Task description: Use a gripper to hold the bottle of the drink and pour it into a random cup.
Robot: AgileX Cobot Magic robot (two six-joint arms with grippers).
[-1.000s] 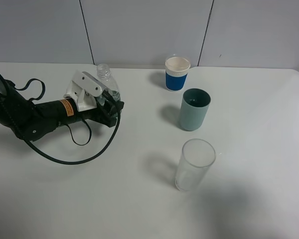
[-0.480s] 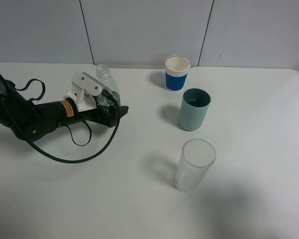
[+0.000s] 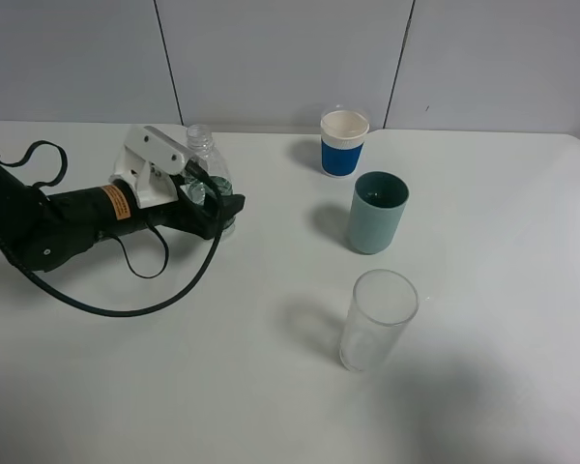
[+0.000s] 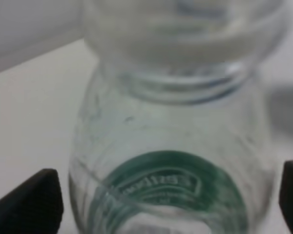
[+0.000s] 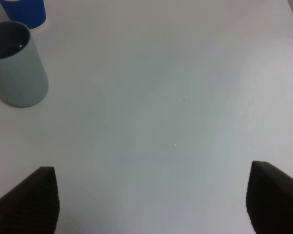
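The bottle of the drink (image 3: 209,164) stands upright at the back left of the table, clear with a green label and no cap. My left gripper (image 3: 219,205) lies low around its lower part. In the left wrist view the bottle (image 4: 171,146) fills the frame, and the black fingertips (image 4: 31,200) stand wide on either side of it with gaps, so the gripper (image 4: 161,207) is open. The grey-teal cup (image 3: 377,213) stands to the right of the middle and also shows as the cup (image 5: 17,66) in the right wrist view. My right gripper (image 5: 151,204) is open over bare table.
A white cup with a blue band (image 3: 343,142) stands behind the teal cup. A clear glass (image 3: 377,319) stands in front of it. A black cable (image 3: 126,307) loops on the white table (image 3: 174,406) near the left arm.
The left gripper has opened from shut, so its fingers now flank the bottle. The arm shifted slightly back and left. The bottle and cups stayed put.
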